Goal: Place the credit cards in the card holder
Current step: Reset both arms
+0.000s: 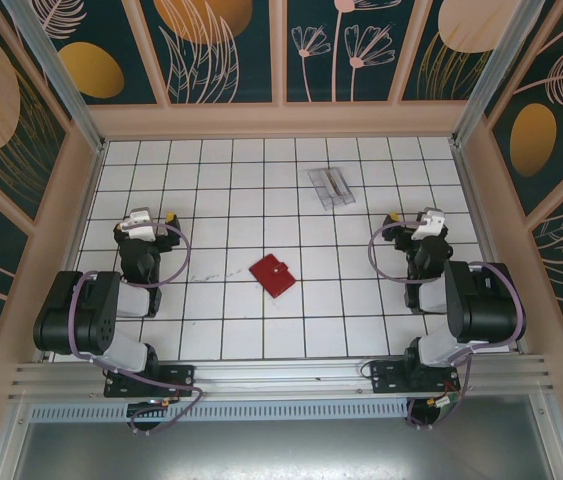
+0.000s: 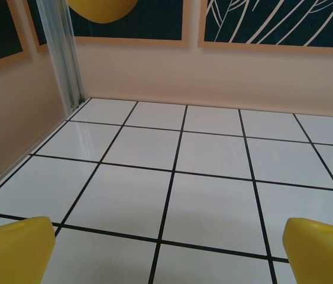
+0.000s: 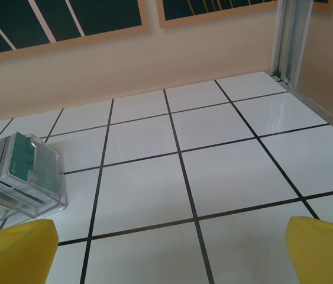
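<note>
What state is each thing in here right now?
Card holder: lying flat, looks folded shut.
Credit cards: stacked inside the clear case, not yet moved.
Left end effector: open, empty.
Right end effector: open, empty.

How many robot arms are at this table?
2. The left arm sits at the near left edge, the right arm at the near right, with the red wallet between them. None seems hidden.

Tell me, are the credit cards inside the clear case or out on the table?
Inside. The right wrist view shows the credit cards stacked in the clear case, a teal one facing up.
</note>
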`<state>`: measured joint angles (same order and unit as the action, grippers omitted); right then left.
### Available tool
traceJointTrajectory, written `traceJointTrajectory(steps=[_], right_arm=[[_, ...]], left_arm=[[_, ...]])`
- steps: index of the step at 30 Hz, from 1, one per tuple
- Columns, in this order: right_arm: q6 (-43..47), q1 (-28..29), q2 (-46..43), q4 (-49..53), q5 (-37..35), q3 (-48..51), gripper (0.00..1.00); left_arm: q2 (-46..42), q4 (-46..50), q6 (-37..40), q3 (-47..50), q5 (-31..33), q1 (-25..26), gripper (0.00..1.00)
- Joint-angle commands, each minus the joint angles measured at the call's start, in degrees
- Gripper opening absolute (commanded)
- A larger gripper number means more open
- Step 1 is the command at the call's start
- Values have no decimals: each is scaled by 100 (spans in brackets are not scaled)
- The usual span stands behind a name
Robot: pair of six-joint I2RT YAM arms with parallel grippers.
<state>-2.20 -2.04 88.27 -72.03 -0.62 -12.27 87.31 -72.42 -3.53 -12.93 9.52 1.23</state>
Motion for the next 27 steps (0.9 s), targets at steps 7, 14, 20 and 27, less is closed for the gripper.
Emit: traceJointTrajectory(steps=[7, 14, 20, 27], right_arm=[[98, 84, -3, 14, -175, -83, 99], [105, 90, -6, 55, -162, -108, 99], [105, 86, -6, 66, -149, -110, 99], [101, 85, -4, 31, -147, -93, 99]], left_arm=[[-29, -132, -111, -17, 41, -27, 99], [-25, -132, -104, -17, 41, -26, 99], [-28, -132, -111, -17, 41, -27, 99], [-20, -132, -104, -21, 46, -27, 99]])
